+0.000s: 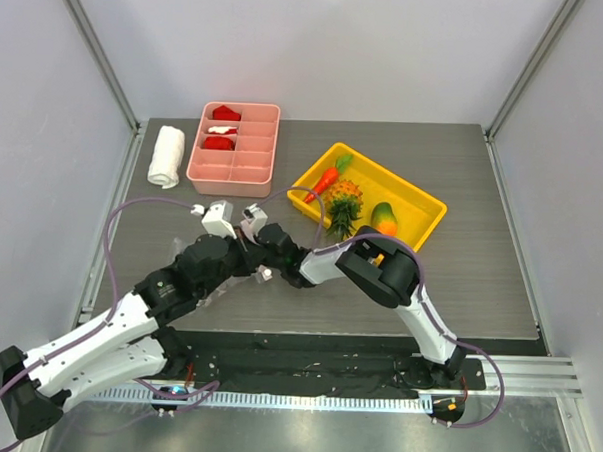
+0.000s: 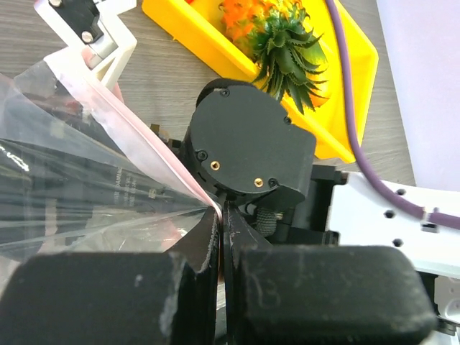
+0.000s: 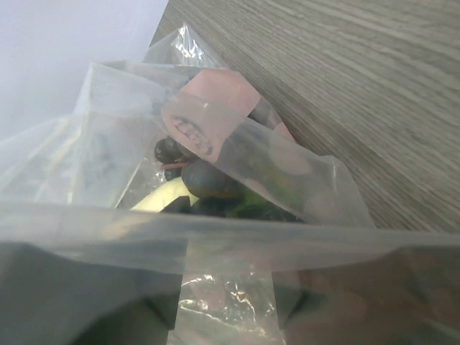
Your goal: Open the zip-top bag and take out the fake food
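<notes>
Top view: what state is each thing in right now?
zip-top bag: mouth open, grapes and a pale piece inside.
left gripper: shut on the bag's pink zip strip.
right gripper: at the bag, grip unclear.
yellow tray: holds carrot, pineapple, mango.
towel: rolled.
pink tray: partly filled.

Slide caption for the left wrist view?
Left gripper pinches the bag by its pink strip; right arm just beyond, pineapple in the yellow tray behind.
</notes>
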{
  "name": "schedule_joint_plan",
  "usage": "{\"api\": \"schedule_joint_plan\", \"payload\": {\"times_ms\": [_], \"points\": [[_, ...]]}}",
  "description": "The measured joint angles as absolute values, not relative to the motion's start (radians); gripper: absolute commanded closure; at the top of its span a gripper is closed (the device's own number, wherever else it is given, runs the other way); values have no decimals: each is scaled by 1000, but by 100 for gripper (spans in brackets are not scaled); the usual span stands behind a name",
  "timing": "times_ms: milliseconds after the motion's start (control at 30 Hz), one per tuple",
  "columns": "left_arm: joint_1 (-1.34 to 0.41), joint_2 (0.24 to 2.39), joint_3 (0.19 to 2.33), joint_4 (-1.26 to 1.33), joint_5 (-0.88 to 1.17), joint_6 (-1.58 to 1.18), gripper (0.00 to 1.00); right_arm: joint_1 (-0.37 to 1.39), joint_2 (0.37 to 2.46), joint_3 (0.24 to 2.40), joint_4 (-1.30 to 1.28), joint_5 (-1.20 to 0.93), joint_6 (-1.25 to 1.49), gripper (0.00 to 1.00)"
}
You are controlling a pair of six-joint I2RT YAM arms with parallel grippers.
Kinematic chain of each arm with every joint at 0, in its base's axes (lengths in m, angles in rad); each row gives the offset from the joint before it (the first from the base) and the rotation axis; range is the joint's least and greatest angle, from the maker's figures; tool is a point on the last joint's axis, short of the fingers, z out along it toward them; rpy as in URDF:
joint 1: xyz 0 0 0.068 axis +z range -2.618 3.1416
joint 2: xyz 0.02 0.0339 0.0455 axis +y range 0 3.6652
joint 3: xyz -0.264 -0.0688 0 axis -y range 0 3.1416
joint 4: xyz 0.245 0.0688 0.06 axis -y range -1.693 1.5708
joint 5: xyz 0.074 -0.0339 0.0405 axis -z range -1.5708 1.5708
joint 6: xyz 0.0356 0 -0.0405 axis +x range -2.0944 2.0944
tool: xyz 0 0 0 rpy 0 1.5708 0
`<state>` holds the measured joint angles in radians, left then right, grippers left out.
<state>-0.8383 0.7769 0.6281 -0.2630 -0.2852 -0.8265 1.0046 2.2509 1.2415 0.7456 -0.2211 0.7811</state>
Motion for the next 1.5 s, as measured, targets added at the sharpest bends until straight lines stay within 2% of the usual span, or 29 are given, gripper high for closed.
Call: {"api": "schedule_joint_plan", "payload": {"times_ms": [100, 333, 467, 867, 1200, 1300, 1500], "points": [[-838, 750, 619, -278, -289, -835, 100, 1008, 2273, 1248, 770, -216, 780, 75], [-839, 701, 619, -320, -310, -838, 100, 1006, 2289, 1274, 774, -209, 768, 87], [-840, 655, 619, -340, -341, -838, 100, 1006, 2226, 1267, 662, -195, 730, 94], [-845, 646, 628, -337, -448, -806, 100, 987, 1790, 1288, -33, -76, 545, 95], [-845, 698, 658, -332, -486, -775, 100, 987, 1628, 1323, -276, -62, 526, 92], [-845, 706, 658, -326, -464, -775, 100, 986, 1620, 1323, -278, -65, 526, 88], [-845, 684, 658, -281, -395, -782, 100, 984, 1696, 1282, -220, -96, 545, 67]]}}
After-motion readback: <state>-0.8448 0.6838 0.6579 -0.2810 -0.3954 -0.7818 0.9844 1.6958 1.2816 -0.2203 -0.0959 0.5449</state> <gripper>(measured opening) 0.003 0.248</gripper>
